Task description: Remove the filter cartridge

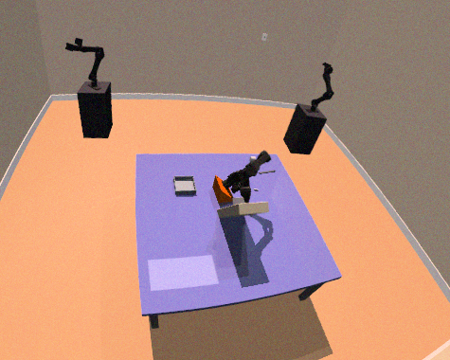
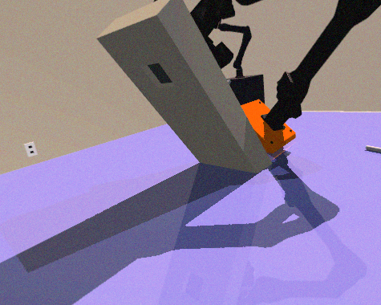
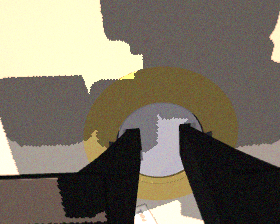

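The large beige service panel stands tilted on the table. The round filter cartridge shows in the wrist view as a pale grey disc inside an olive-yellow ring. My gripper is at the panel's face and shut on the cartridge, one finger at each side of the disc. The fingers cover the slots, and how deep the cartridge sits cannot be told. The top and exterior views hide the cartridge. The tray lies apart, left of the panel in the top view.
An orange block stands close beside the panel, at the arm's base. A small pale rod lies on the table. Two other arms stand on dark pedestals beyond the table.
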Motion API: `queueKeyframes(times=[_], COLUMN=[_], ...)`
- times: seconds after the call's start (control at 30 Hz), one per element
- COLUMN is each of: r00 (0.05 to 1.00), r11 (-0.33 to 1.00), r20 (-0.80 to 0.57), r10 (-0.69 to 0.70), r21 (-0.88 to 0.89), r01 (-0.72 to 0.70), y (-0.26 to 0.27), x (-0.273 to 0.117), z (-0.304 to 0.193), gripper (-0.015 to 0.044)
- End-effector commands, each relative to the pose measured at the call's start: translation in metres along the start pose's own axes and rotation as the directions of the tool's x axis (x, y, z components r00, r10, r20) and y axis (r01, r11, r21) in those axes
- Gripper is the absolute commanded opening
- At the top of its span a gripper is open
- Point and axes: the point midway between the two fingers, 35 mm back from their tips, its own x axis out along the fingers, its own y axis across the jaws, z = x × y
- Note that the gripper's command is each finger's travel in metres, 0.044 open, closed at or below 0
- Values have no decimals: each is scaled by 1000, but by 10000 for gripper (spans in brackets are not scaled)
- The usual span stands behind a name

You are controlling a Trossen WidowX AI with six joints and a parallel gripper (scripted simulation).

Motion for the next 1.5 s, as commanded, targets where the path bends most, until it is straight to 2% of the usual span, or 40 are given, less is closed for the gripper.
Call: queueKeyframes(times=[0.0,1.1,1.47], r00=[1000,1000,1000], r11=[1000,1000,1000], r20=[3,3,12], r10=[-7,-7,-11], r21=[-26,-26,-18], r01=[7,7,11], y=[0,0,2], x=[8,8,-45], z=[-2,-2,2], gripper=[0,0,0])
